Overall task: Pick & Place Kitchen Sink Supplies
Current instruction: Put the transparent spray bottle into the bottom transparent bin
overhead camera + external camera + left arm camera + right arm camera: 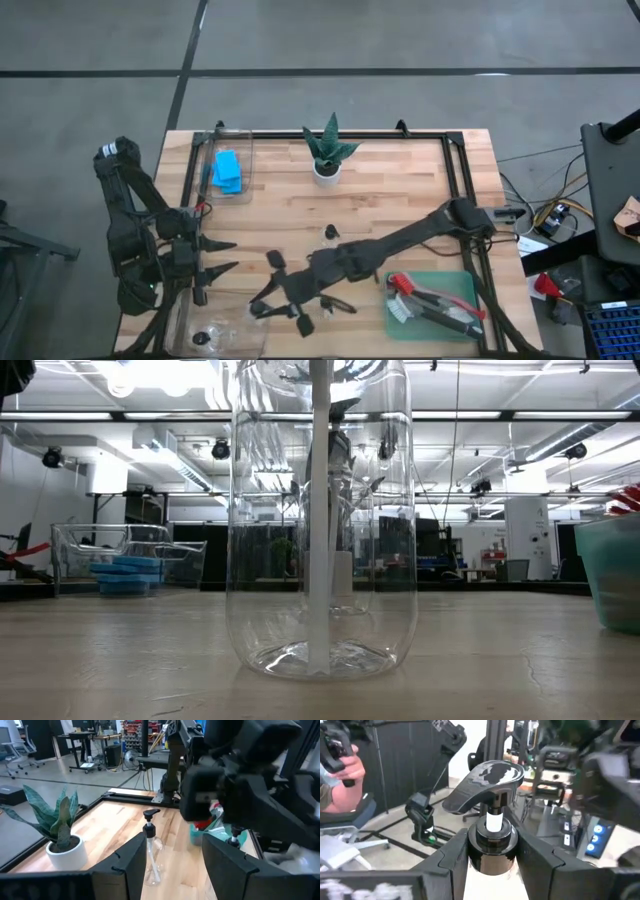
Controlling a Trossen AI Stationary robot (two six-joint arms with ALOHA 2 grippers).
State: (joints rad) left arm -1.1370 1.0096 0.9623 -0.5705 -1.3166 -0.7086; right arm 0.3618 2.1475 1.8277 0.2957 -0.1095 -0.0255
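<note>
clear glossy plastic bottle [320, 520], wooden table [400, 200]

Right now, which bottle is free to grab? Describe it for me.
From the potted plant at the table's far edge, come straight toward the near side. A small clear pump bottle stands upright alone on bare wood. Unlike the held bottle in the right gripper, nothing touches it.

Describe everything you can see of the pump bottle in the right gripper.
The pump bottle shows mostly its top: a glossy black pump head with a curved, flattened spout, a short white stem beneath it, and a round shiny black collar, all looking like plastic. It is upright. The right gripper is clamped on it, its dark fingers pressing the collar from both sides. The body below the collar is hidden. It is held in the air near the front edge of the wooden table.
</note>
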